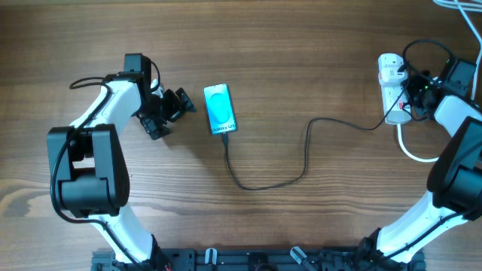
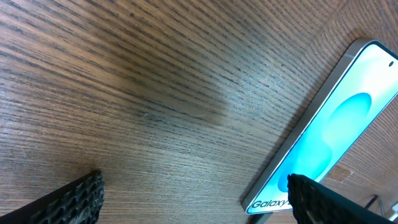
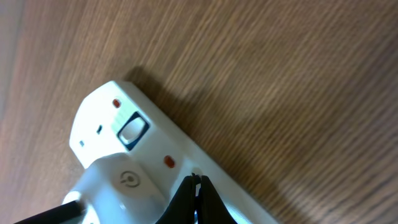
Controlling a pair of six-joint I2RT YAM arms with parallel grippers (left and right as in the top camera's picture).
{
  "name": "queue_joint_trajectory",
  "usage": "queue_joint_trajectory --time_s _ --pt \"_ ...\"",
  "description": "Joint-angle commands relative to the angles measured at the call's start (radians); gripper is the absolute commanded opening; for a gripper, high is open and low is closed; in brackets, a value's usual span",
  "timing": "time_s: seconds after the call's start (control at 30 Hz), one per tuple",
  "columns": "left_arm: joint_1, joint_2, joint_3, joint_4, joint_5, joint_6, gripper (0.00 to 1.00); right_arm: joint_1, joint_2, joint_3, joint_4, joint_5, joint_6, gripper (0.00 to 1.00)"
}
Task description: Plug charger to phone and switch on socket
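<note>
The phone lies face up left of centre, its teal screen lit; it also shows in the left wrist view. The charger, a thin black cable, runs from the phone's near end in a loop across to the socket at the far right. My left gripper is open and empty just left of the phone, with its fingers low over the wood. My right gripper is shut with its tips on or just above the socket, near its rocker switch.
A white adapter with a power symbol sits in the socket beside my right fingers. A thicker white cable curves off the socket toward the right arm. Another white cable crosses the top right corner.
</note>
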State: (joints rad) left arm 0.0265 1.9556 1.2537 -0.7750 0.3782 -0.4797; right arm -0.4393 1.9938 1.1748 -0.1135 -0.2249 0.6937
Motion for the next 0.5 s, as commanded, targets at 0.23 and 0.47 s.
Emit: queue_joint_trajectory --time_s 0.23,0.47 --pt "0.004 -0.013 -0.017 0.011 -0.028 0.001 1.00 0.004 0.032 0.016 -0.005 -0.123 0.013 0.05" --pt "0.004 -0.013 -0.017 0.018 -0.028 0.001 1.00 0.005 0.032 0.016 -0.053 -0.158 0.015 0.05"
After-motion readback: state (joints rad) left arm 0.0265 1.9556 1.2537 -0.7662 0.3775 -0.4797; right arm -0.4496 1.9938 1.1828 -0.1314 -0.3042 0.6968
